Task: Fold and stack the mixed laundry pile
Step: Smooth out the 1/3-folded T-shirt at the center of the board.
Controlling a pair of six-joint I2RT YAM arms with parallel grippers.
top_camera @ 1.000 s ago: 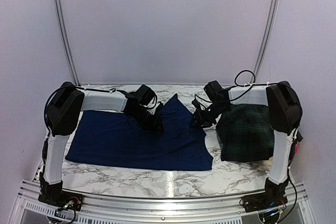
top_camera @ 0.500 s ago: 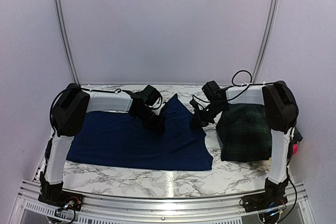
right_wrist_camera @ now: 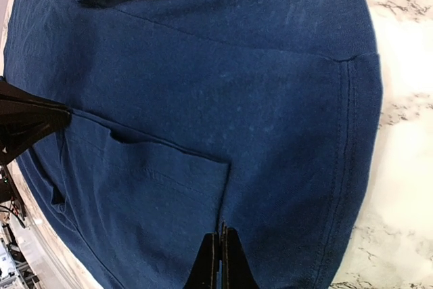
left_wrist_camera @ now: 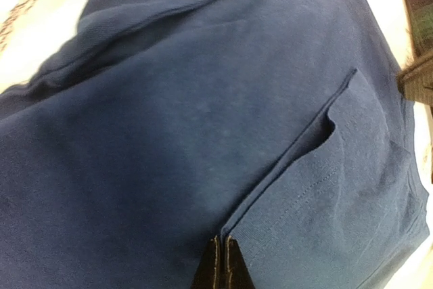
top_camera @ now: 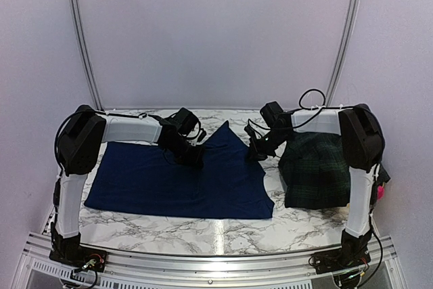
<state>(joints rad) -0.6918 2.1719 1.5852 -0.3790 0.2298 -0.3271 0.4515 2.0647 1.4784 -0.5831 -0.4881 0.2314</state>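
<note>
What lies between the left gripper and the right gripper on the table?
Only the navy-blue cloth: its pointed far part spans the stretch from the left gripper to the right gripper, seen in the top view.

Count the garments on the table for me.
2 for sure: the navy-blue cloth spread across left and centre, the plaid garment at the right. A pink scrap at the right edge may be a third, mostly hidden.

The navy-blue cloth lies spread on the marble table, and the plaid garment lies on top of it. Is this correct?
Not on top: the top external view shows the plaid garment beside the navy-blue cloth, to its right, on the table.
</note>
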